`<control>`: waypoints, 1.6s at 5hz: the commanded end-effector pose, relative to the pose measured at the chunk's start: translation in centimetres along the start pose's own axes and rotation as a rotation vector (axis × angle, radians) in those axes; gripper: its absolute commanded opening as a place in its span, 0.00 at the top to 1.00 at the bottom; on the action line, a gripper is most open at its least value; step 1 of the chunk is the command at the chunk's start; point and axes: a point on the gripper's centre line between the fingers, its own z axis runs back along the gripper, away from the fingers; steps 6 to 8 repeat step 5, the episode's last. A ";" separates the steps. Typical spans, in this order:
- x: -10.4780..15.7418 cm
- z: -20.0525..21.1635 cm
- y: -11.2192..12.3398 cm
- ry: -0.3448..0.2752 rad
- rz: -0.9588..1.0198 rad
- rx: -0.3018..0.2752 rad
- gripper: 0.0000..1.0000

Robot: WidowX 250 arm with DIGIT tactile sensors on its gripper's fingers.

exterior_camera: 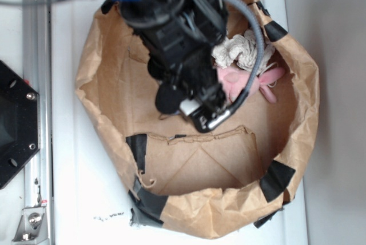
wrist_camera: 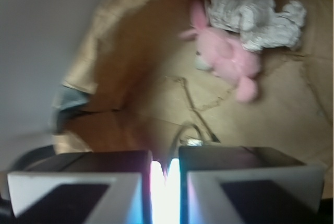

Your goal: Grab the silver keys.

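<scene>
Wrist view shows the black claw [wrist_camera: 165, 182] nearly closed, gripping nothing visible; barely visible silver keys risk being missed inside the crumpled brown paper bag [wrist_camera: 104, 78].

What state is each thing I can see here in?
gripper: fingers nearly together, inside the bag; grasp unclear
silver keys: only a glint at the fingertips, mostly hidden
pink plush toy: lying on the bag floor
white cloth: crumpled, against the toy
paper bag: open, rim rolled down

Overhead exterior and close wrist view, sharing the paper bag [exterior_camera: 114, 85] interior.
</scene>
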 end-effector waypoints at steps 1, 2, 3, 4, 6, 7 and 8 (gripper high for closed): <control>0.8 -0.9 -0.9 -0.001 0.024 0.108 1.00; 0.5 -1.0 -1.1 -0.024 -0.034 0.122 1.00; -0.1 -1.4 -1.0 -0.016 -0.082 0.158 1.00; 0.2 -1.8 -1.1 -0.023 -0.080 0.178 1.00; 0.4 -2.1 -1.1 -0.063 -0.065 0.190 1.00; 0.4 -2.1 -1.1 -0.063 -0.065 0.190 1.00; 0.4 -2.1 -1.1 -0.063 -0.065 0.190 1.00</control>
